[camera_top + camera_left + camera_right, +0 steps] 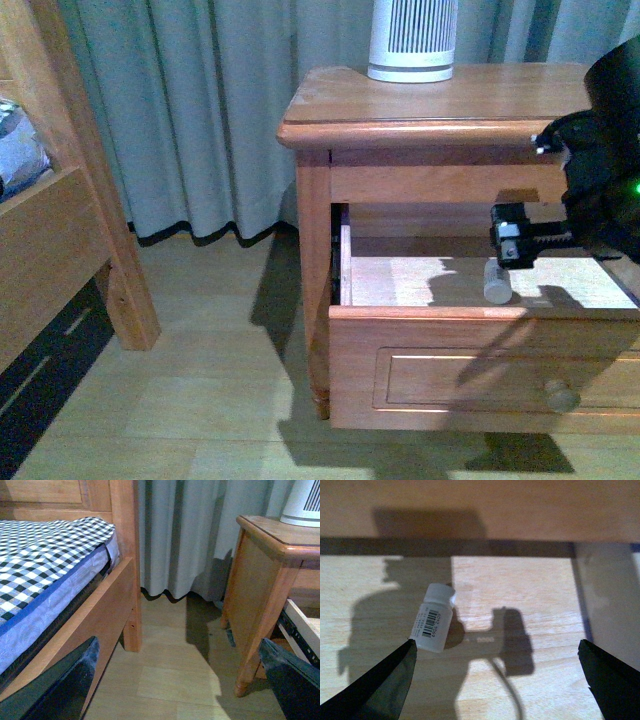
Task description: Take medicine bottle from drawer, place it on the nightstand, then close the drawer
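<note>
Right pincer (496, 647) wide over medicine bottle (434, 623)

**Hard light, crisp shadows**

Strong light, seemingly from behind the robot, throws sharp dark shadows across the drawer (400, 285) at four o'clock in the front view. The medicine bottle (434, 622) is in focus, its shadow dense. The curtain (200, 110) looks bluish, grainy.

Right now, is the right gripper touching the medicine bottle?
Cannot tell. In the right wrist view one fingertip of the right gripper meets the edge of the medicine bottle in the picture, yet may hang above it; the front view settles nothing.
</note>
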